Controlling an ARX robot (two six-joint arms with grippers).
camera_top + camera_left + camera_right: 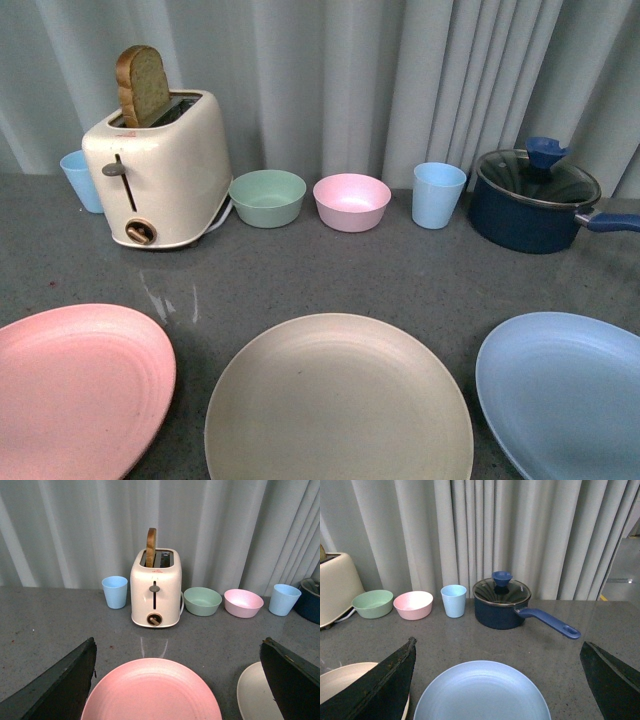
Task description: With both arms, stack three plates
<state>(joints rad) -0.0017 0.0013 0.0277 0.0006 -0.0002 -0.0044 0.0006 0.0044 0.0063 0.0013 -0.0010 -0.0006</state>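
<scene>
toaster [160, 170] with bread [143, 85], two bowls [267, 197], cups [439, 194], lidded saucepan [535, 200]

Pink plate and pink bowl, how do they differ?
The pink plate is wide and shallow; the pink bowl is much narrower and deeper. The pink plate lies near the robot on the left; the pink bowl stands at the back, between a green bowl and a blue cup. Both are pink, upright and empty.

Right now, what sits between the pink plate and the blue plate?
The beige plate, touching neither pink plate nor blue plate, in the front view.
</scene>
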